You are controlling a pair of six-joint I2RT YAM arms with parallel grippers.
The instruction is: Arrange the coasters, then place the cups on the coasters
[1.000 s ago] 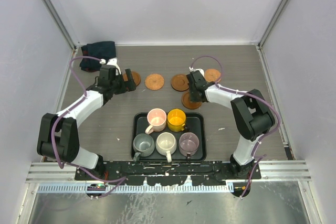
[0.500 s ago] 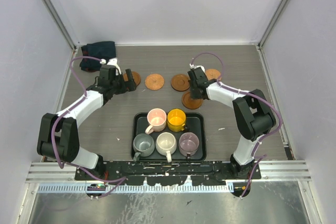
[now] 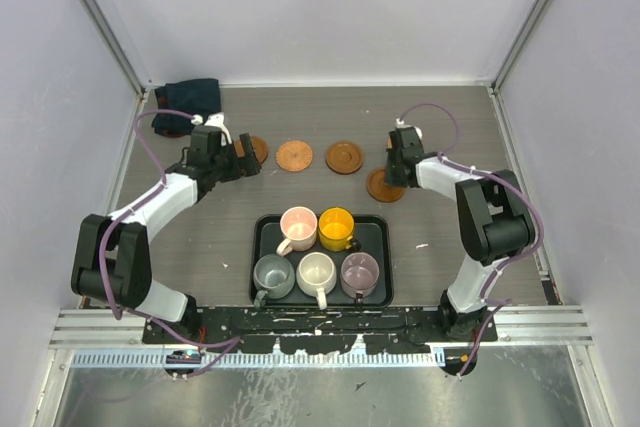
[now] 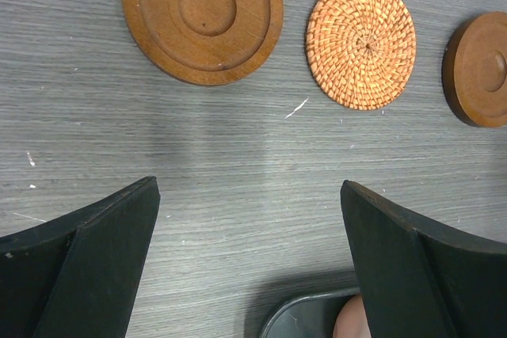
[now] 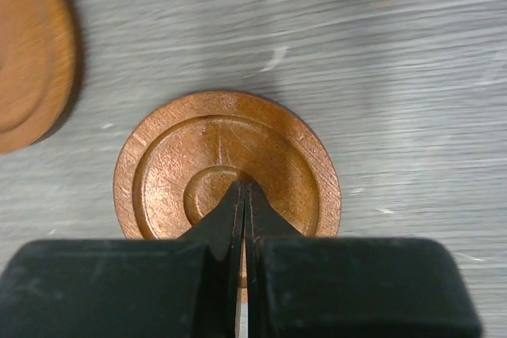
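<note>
Now the right end effector [image 5: 244, 189], clenched on nothing, rests its tips on the centre of a rimmed coaster [image 5: 277, 156]; both sit further right on the tabletop [image 3: 200, 237] than a second ago. The left end effector [image 4: 248, 189] hangs released near the leftmost coaster [image 4: 202, 13], unmoved. All five cups [image 3: 317, 269] stay in the tray [image 3: 262, 237].

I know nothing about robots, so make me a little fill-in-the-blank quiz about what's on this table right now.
1. The black tray holds ___ cups.
2. In the tray's far row, the pink cup stands beside the ___ one.
3. The left gripper has its jaws ___.
4. The right gripper has its jaws ___ over a wooden coaster.

Missing words: five; yellow; open; shut.
</note>
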